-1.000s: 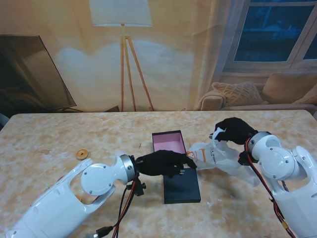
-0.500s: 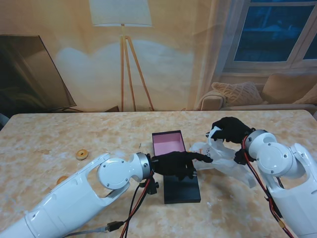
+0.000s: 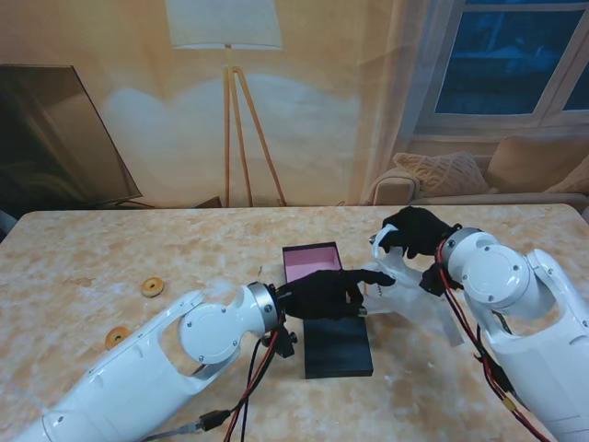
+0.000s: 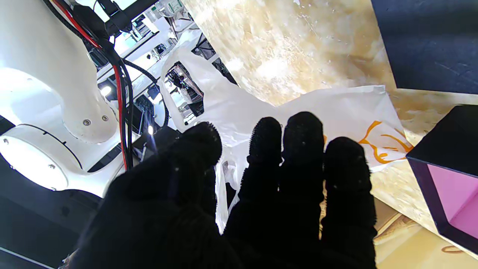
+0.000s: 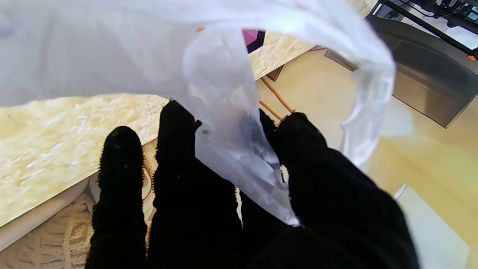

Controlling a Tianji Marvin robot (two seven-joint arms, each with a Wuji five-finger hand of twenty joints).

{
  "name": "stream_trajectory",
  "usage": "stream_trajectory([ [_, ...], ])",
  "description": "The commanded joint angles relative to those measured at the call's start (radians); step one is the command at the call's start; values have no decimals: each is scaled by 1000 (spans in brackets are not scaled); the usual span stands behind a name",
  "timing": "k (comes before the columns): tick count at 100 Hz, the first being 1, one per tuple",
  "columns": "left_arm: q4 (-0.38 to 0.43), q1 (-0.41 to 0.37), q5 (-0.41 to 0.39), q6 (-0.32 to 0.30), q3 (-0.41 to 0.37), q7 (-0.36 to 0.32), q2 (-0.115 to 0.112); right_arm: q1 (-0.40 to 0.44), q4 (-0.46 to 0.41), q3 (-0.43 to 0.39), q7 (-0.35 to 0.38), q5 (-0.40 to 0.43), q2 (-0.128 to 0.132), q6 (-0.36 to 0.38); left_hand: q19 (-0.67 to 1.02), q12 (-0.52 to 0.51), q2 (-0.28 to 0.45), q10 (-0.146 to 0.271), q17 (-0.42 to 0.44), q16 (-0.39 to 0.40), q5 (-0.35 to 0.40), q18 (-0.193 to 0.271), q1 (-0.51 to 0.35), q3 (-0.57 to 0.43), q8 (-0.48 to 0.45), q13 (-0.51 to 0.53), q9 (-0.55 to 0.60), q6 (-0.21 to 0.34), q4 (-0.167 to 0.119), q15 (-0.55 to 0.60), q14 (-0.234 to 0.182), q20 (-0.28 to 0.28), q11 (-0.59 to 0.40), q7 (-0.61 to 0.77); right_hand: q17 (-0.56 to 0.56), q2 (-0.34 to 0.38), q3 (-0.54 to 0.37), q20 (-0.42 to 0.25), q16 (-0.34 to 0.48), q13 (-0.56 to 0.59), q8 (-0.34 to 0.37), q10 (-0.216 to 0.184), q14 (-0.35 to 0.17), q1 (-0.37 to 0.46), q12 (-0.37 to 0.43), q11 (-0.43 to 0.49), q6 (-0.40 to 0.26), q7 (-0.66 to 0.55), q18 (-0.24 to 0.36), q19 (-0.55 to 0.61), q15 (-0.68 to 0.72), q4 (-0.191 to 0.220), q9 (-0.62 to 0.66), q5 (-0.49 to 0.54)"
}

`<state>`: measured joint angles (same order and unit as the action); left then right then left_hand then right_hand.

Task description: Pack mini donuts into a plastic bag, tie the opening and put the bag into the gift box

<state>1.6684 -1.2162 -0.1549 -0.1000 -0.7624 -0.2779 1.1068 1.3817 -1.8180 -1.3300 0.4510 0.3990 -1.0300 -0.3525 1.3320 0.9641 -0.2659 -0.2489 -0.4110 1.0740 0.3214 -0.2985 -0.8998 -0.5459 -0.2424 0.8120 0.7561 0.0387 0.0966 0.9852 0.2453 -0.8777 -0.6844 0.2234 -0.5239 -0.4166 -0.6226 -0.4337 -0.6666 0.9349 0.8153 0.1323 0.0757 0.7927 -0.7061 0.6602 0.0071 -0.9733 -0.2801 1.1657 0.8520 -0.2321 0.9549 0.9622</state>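
Observation:
The white plastic bag (image 3: 398,287) with orange print lies right of the gift box, whose pink-lined tray (image 3: 313,265) stands beside its black lid (image 3: 338,348). My right hand (image 3: 416,230) is shut on a handle strip of the bag (image 5: 231,157), pinched between thumb and fingers and lifted off the table. My left hand (image 3: 329,293) reaches over the lid, fingers stretched out against the bag's near edge (image 4: 336,108). A fold of film runs between its thumb and forefinger (image 4: 267,149). Two mini donuts (image 3: 152,287) (image 3: 117,336) lie far left on the table.
The marble-patterned table (image 3: 184,249) carries the box in its middle. Cables (image 3: 248,387) hang under my left forearm and along my right arm (image 3: 479,341). A floor lamp, a sofa and a dark panel stand beyond the far table edge.
My left hand slid right across the lid until its fingers reached the bag. My right hand lifted the bag's handle up and a little to the left, pulling the film taut.

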Motion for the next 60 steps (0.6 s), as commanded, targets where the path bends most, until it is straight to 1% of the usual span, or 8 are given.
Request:
stream_trajectory([
  [1, 12, -1, 8, -5, 1, -22, 2, -7, -2, 11, 17, -3, -10, -7, 41, 19, -25, 23, -18, 25, -30, 27, -5, -31, 4, 35, 27, 43, 23, 40, -29, -18, -22, 23, -11, 44, -44, -4, 0, 20, -13, 20, 0, 53, -10, 12, -27, -6, -14, 29, 24, 29, 22, 40],
  [14, 6, 6, 6, -12, 15, -11, 6, -23, 5, 31, 8, -21, -13, -36, 85, 39, -73, 24, -55, 24, -36, 32, -1, -70, 10, 74, 64, 42, 39, 87, -48, -14, -48, 33, -13, 47, -44, 0, 4, 18, -17, 21, 0, 56, -8, 11, -24, -5, -17, 29, 23, 29, 19, 38],
  [27, 12, 7, 2, -7, 19, 1, 10, -37, 14, 50, 1, -39, -16, -56, 113, 40, -71, 28, -73, 23, -50, 36, 27, -87, 16, 90, 70, 27, 37, 117, -57, -8, -71, 33, -9, 49, -45, 7, 10, 13, -24, 22, 0, 62, -4, 7, -24, -1, -17, 24, 15, 29, 13, 32],
  [29, 14, 7, -1, -5, 19, 1, 10, -39, 15, 52, -1, -43, -17, -60, 116, 42, -83, 57, -74, 22, -54, 37, 24, -86, 18, 90, 76, 20, 41, 119, -59, -7, -75, 30, -9, 50, -44, 9, 11, 12, -25, 24, 0, 62, -4, 6, -24, -1, -17, 23, 13, 29, 12, 32],
  [30, 15, 7, -2, -4, 19, 2, 10, -39, 15, 53, -1, -46, -17, -61, 117, 41, -78, 43, -75, 22, -56, 38, 27, -88, 19, 91, 73, 17, 40, 119, -60, -7, -73, 29, -9, 51, -44, 9, 12, 11, -25, 25, 1, 62, -4, 6, -23, 0, -17, 22, 12, 29, 11, 31],
  [35, 18, 7, -6, 3, 20, 12, 13, -43, 16, 58, -5, -58, -19, -72, 122, 43, -92, 68, -79, 21, -58, 40, 23, -90, 21, 93, 80, 11, 43, 122, -62, -5, -78, 26, -6, 54, -43, 14, 15, 8, -27, 24, 1, 64, -3, 5, -22, 0, -16, 18, 9, 30, 7, 28],
  [43, 18, 11, -2, 19, 27, 21, 19, -47, 18, 64, -9, -66, -20, -79, 129, 36, -95, 56, -83, 15, -53, 39, 29, -101, 21, 98, 81, 6, 45, 126, -62, 3, -80, 26, -4, 54, -42, 18, 17, 6, -30, 25, 2, 67, -2, 4, -21, 2, -16, 16, 6, 31, 5, 26],
  [60, 1, 34, 17, 24, 48, 5, 20, -47, 15, 69, -15, -67, -22, -88, 170, 49, -138, 73, -125, 10, -23, 45, 21, -117, 13, 137, 117, 42, 66, 169, -80, 10, -113, 52, -3, 58, -38, 25, 20, 3, -34, 24, 1, 68, 0, 4, -21, 0, -16, 16, 4, 32, 1, 24],
])
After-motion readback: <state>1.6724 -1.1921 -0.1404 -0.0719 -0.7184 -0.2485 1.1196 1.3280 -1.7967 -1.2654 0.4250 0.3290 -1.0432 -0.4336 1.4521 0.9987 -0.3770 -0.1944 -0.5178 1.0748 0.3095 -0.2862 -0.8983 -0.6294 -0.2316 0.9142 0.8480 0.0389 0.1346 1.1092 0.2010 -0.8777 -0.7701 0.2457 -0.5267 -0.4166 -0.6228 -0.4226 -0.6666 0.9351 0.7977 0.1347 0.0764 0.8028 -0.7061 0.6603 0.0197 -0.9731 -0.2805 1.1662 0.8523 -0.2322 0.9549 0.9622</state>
